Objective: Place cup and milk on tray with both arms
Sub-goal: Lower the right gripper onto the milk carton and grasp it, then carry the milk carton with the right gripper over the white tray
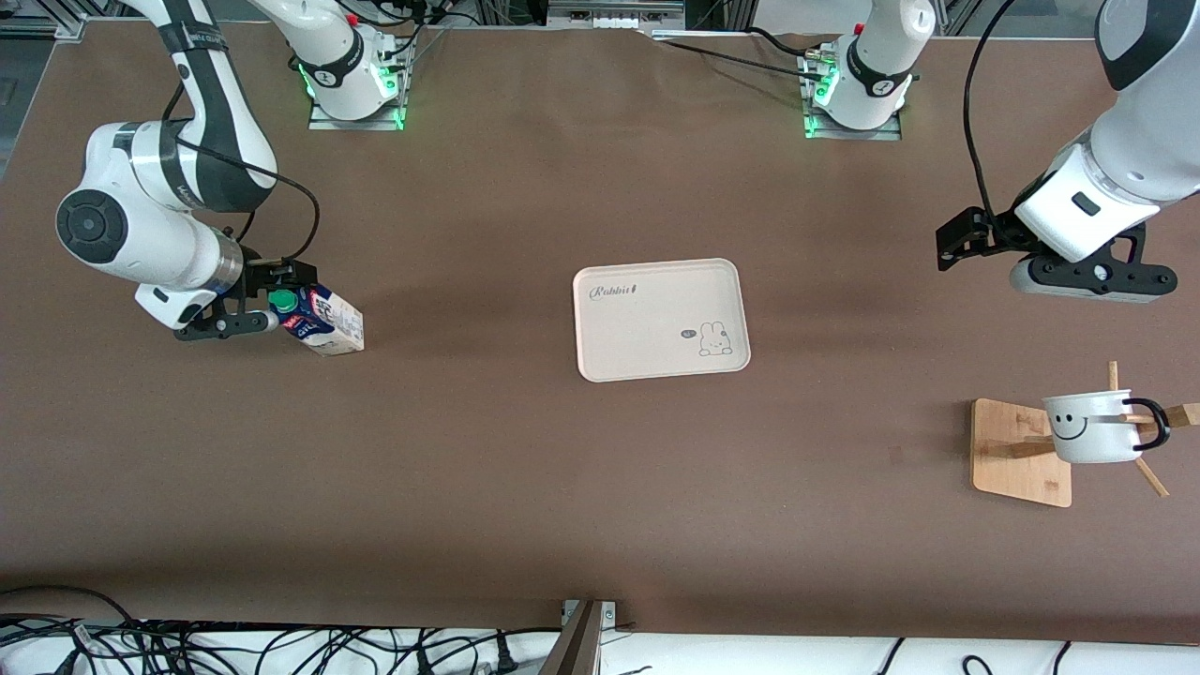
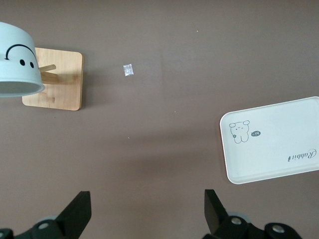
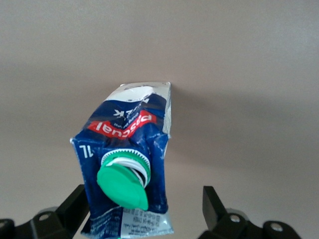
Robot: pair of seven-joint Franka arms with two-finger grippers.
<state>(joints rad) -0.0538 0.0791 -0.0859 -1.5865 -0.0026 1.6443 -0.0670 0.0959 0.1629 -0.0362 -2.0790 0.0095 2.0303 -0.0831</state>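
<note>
Two wide-open pincers: right (image 1: 272,300) around milk (image 1: 323,322), left (image 1: 966,246) aloft; tray (image 1: 656,328) bare, cup (image 1: 1092,427) on stand (image 1: 1017,469).

arms: two, white rounded shells, dark-grey joint bands | cables: black, looping beside each forearm | bases: white, lit green | left gripper (image 1: 958,246): black, two fingers | right gripper (image 1: 272,300): black, silver screws behind fingers
</note>
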